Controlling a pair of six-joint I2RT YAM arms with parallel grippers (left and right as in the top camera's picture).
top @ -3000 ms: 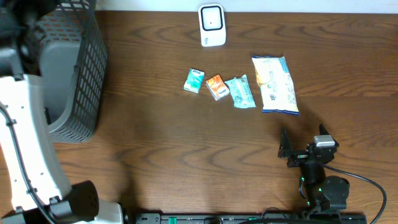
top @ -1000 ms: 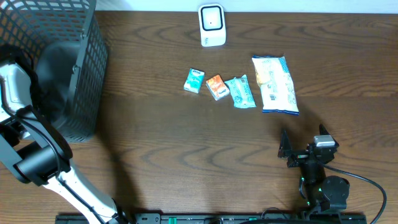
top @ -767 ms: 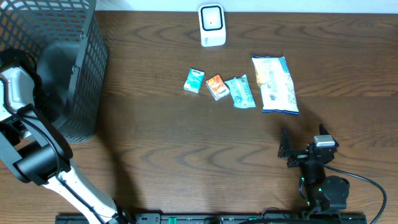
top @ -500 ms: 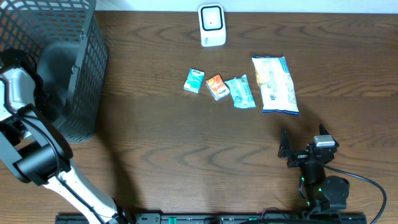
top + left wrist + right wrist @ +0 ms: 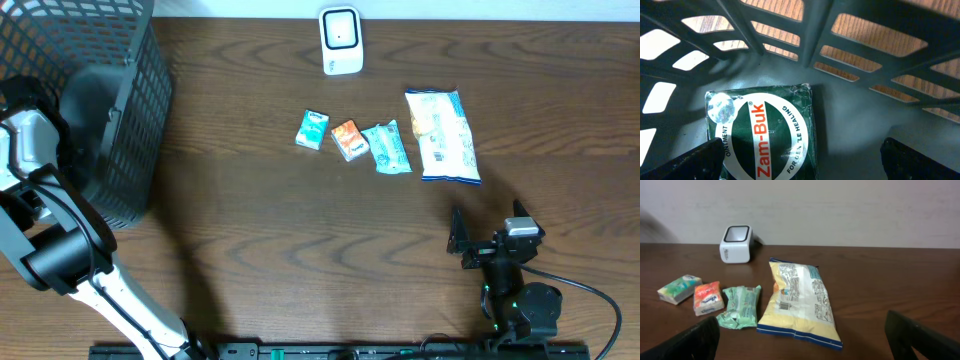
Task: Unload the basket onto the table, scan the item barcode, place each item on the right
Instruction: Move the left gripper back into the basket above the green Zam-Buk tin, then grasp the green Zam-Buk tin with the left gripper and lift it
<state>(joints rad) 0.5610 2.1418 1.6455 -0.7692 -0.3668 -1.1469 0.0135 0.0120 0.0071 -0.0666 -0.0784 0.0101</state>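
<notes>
The table [image 5: 300,230] carries everything. The dark mesh basket [image 5: 125,90] stands at its far left, and the left fingers [image 5: 690,162] reach down inside it. They are spread wide and grip nothing. The right fingers [image 5: 685,342] are also wide apart and empty, low over the table.

Ahead of the right fingers, roughly between them, lies the snack bag [image 5: 441,135]. To its left are the green pack [image 5: 387,148], then the orange box [image 5: 348,139] and the teal box [image 5: 313,130], each just beside the next. The white scanner [image 5: 340,41] stands farther ahead, beyond all four.

One item lies in the basket and four wait on the table. On that evidence the job looks early: probably one scan is done and four are left, though nothing shows whether the basket item was in fact scanned.

That item, the Zam-Buk box [image 5: 762,135], lies flat on the basket floor below the left fingers, nearer the left one and not touching either. It is dark green, with a white oval bearing red lettering. No barcode shows on its upper face.
</notes>
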